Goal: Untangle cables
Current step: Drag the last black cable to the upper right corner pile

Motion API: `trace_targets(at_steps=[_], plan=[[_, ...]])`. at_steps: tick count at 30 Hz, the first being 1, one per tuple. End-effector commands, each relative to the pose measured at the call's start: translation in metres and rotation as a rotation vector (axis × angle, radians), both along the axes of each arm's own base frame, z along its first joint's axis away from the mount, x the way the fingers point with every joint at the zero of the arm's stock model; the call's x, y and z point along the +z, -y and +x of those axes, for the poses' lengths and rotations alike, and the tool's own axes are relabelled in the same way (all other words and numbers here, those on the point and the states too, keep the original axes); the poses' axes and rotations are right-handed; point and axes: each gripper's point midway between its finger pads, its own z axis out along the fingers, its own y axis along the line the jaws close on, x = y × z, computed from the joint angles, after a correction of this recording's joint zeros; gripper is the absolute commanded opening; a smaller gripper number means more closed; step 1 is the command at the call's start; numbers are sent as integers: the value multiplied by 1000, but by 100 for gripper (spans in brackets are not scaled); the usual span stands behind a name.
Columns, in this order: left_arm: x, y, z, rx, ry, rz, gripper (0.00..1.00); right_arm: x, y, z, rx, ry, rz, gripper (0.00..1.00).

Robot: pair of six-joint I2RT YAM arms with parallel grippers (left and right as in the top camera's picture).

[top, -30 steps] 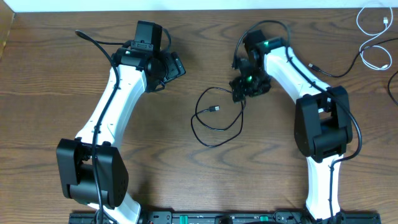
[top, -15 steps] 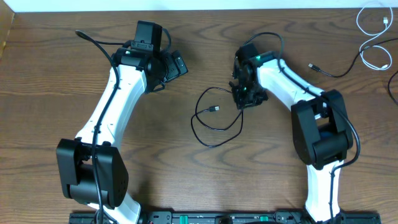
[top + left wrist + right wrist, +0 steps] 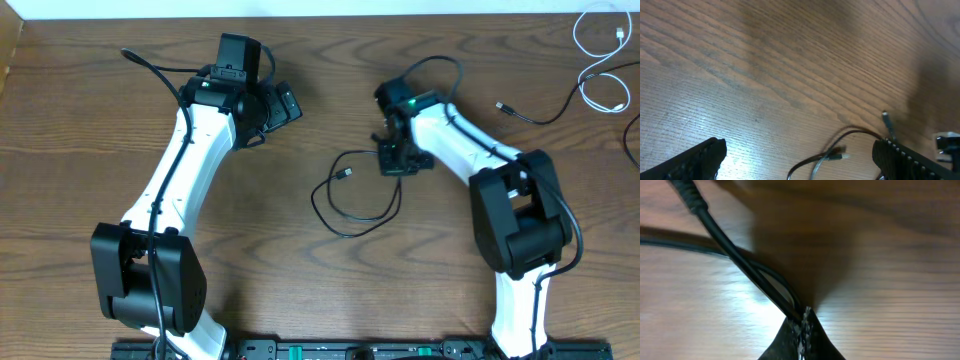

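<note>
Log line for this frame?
right gripper: shut on black cable, mid-table | left gripper: open, holding nothing | white cable: far right edge, away from both grippers

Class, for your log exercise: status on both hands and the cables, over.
Left hand open, empty. Right hand shut on black cable. White cable at far right corner.

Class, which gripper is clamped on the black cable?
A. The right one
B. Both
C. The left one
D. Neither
A: in the right wrist view the right gripper is closed on the black cable, while the left gripper is open and holds nothing.
</note>
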Motion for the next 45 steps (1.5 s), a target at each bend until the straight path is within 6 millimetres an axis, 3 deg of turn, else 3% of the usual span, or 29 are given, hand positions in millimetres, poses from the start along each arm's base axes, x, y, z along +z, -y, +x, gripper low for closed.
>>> trace_targets(at_steps=[1, 4, 5, 9, 10, 12, 17, 22, 25, 29, 34, 37, 38, 39, 42, 45], plan=[[-8, -3, -2, 8, -23, 10, 98, 16, 44, 25, -68, 39, -56, 1], [-8, -3, -2, 8, -23, 10, 98, 75, 55, 54, -67, 152, 27, 1], [-8, -3, -2, 8, -23, 10, 98, 121, 71, 70, -89, 246, 65, 1], [-8, -3, -2, 8, -23, 10, 98, 222, 125, 95, -202, 490, 97, 1], [-8, -3, -2, 8, -23, 10, 98, 255, 146, 98, -244, 574, 98, 1], [-8, -3, -2, 8, -23, 10, 98, 299, 178, 99, -306, 688, 91, 1], [-8, -3, -2, 8, -23, 10, 98, 382, 265, 85, -470, 912, 31, 1], [-8, -3, -2, 8, -23, 10, 98, 431, 347, 64, -657, 1077, -136, 1], [-8, -3, -2, 8, -23, 10, 98, 445, 383, 52, -748, 1128, -258, 1], [-8, -3, -2, 8, -24, 10, 98, 451, 413, 37, -816, 1136, -392, 1], [-8, -3, -2, 8, -23, 10, 98, 429, 416, 33, -808, 1038, -428, 1], [-8, -3, -2, 8, -23, 10, 98, 393, 414, 33, -802, 906, -409, 1], [-8, -3, -2, 8, -24, 10, 98, 365, 409, 35, -784, 809, -373, 1], [-8, -3, -2, 8, -23, 10, 98, 349, 406, 35, -786, 755, -347, 1], [-8, -3, -2, 8, -23, 10, 98, 286, 388, 22, -888, 513, -241, 1], [-8, -3, -2, 8, -23, 10, 98, 237, 369, 21, -867, 323, -146, 1]])
